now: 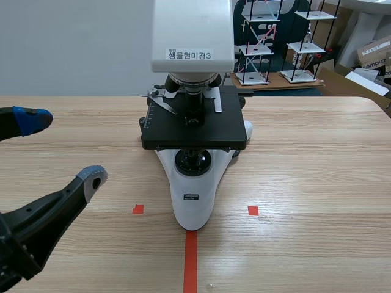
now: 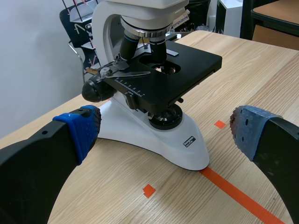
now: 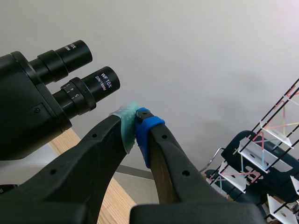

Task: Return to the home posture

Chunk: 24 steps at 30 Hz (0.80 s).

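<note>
One microscope [image 1: 192, 201], two eyepieces [image 3: 88, 86]; left gripper [image 1: 61, 148] wide, right gripper [image 3: 136, 126] closed.

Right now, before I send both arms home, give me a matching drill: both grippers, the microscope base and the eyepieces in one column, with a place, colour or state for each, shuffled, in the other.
Column one:
1. left gripper
2. right gripper
3. microscope base
4. eyepieces

Column two:
A. white, standing at the far end of the orange-red tape line
B. shut on nothing, raised high
C. black, marked WF 10X
D. open, held low

Pairs: 1-D, 2-B, 3-A, 4-C.
</note>
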Tool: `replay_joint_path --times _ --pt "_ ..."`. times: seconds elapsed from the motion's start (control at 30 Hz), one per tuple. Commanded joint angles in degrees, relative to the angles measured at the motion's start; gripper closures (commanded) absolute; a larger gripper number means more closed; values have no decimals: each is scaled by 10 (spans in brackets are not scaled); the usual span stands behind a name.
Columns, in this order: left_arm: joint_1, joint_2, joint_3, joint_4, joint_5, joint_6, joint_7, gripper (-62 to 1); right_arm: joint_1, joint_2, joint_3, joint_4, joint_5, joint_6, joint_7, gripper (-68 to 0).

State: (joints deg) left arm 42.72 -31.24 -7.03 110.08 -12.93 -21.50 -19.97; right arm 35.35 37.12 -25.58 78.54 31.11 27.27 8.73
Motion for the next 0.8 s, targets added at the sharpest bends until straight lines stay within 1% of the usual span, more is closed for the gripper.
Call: replay_joint_path --times 0.0,0.43,0.6,0.67,0.7,0.77 --pt "3 6 -1 3 -6 -1 -10 -581 16 3 4 11 6 -4 10 -6" --pt "3 6 -1 3 -6 -1 -9 -581 15 4 4 11 6 -4 10 -6" --pt "3 6 -1 3 -6 -1 -9 -581 -4 17 12 19 7 -5 13 -8" --pt "3 6 -1 3 -6 -1 -9 -581 -28 25 28 32 7 -9 20 -43" --pt "3 6 -1 3 -6 -1 -9 -581 -45 28 40 40 7 -14 22 -79" --pt "3 6 -1 3 -6 -1 -9 -581 -84 32 66 59 7 -36 26 -170"
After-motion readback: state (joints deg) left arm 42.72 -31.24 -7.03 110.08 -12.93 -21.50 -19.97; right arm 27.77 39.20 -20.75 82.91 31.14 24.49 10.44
